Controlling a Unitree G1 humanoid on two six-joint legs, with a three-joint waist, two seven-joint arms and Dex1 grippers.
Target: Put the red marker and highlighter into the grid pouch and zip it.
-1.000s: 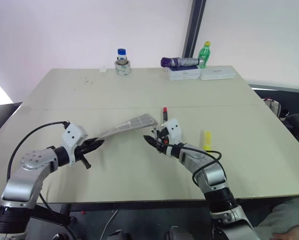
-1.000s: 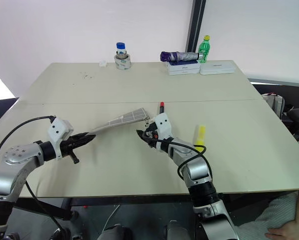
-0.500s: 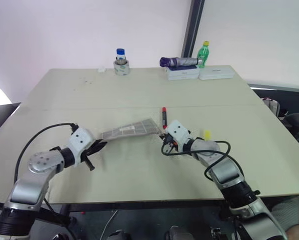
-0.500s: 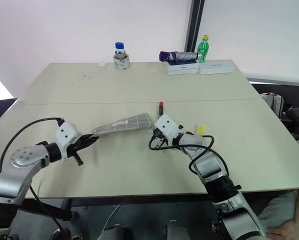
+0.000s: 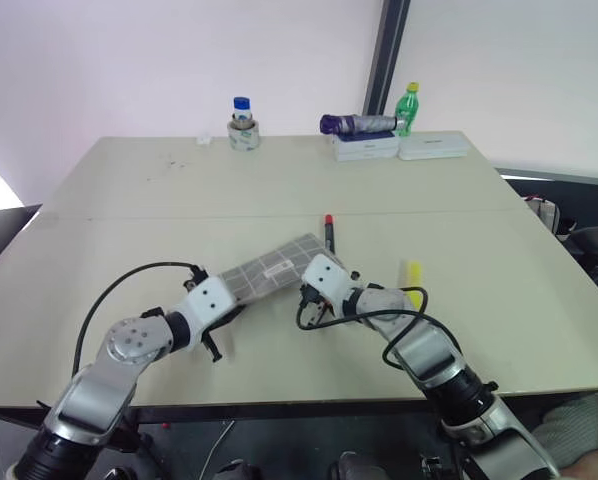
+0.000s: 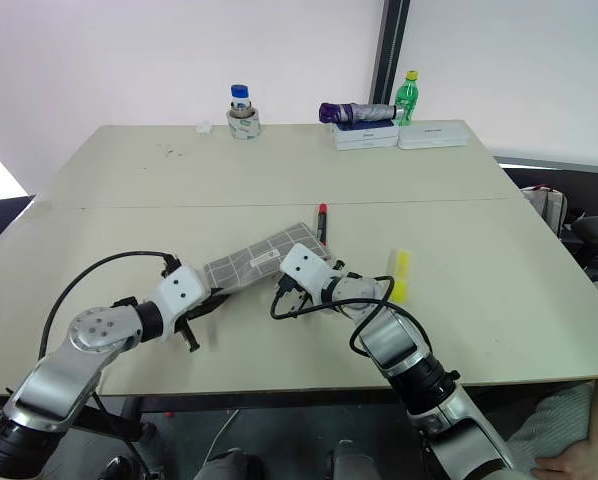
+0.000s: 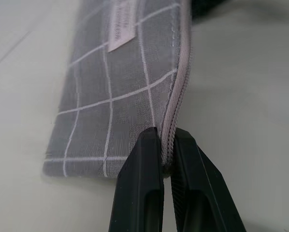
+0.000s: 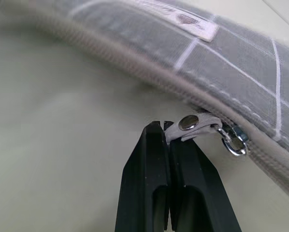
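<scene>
Opening grid pouch: left gripper clamping zipper-edge corner, right gripper pinching zipper pull tab. Next: drawing tab along zipper, toward left jaws.

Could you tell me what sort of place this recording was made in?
Probably an office or lab room: a large pale table against plain white walls, with flat white boxes, a folded umbrella and a green bottle along its far edge.
</scene>
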